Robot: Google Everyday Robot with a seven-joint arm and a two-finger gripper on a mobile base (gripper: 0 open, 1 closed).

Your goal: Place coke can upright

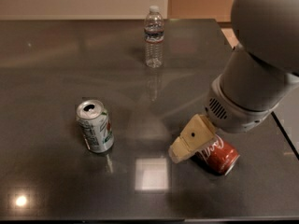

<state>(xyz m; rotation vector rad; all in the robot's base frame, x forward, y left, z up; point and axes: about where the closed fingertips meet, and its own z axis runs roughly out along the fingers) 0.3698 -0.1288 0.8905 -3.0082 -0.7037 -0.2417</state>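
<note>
The coke can (220,156) is red with white script and lies on its side on the dark table (56,55), right of the middle near the front. My gripper (192,140) is open above the can's left end, still a little way over it, its tan part over the can's top left. The big grey arm (252,78) hides the can's far side and the rest of the gripper.
A silver-and-green soda can (95,126) stands upright at the left. A clear water bottle (153,36) stands at the back middle. The table's right edge (285,134) runs close to the coke can.
</note>
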